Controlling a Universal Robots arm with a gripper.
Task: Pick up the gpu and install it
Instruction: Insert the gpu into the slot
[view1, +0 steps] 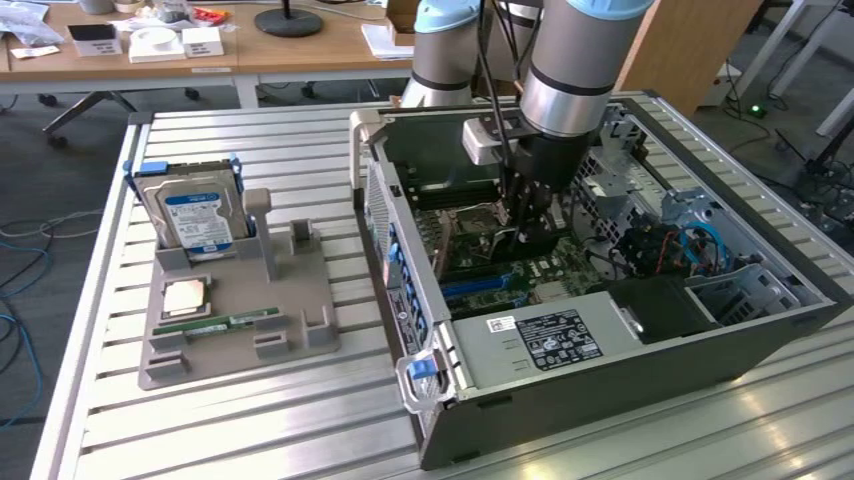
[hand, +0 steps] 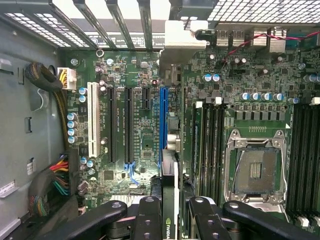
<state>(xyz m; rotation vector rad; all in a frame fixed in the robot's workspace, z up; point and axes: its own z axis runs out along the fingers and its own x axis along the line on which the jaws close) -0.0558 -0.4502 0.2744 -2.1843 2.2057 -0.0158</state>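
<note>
My pincer (hand: 170, 212) is clamped on the graphics card (hand: 169, 185), which I hold edge-on inside the open computer case (view1: 641, 375), over the green main board (hand: 145, 130) and in line with its blue slot (hand: 163, 120). In the exterior view, a grey tray (view1: 227, 345) with a hard drive (view1: 196, 215) sits at nine o'clock from the case, on the slatted table (view1: 267, 430).

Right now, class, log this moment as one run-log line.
gripper: shut on green-edged gpu | gpu: in line with long blue motherboard slot | place: inside open grey computer case
</note>
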